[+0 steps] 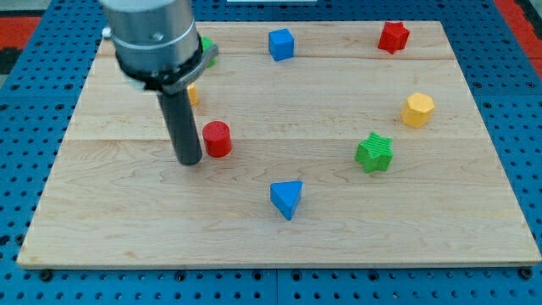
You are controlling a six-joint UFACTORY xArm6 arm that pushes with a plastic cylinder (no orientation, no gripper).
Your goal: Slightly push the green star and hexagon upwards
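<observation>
A green star (374,152) lies on the wooden board at the view's right of centre. A yellow hexagon (417,110) lies just above and to the right of it. My tip (189,161) rests on the board at the view's left, just left of a red cylinder (218,139), close to it or touching; I cannot tell which. The tip is far to the left of the green star and the yellow hexagon.
A blue triangle (286,198) lies below centre. A blue cube (281,44) and a red star (393,36) sit near the top edge. A green block (207,49) and a yellow block (193,93) are partly hidden behind the arm. The board (102,229) sits on a blue pegboard.
</observation>
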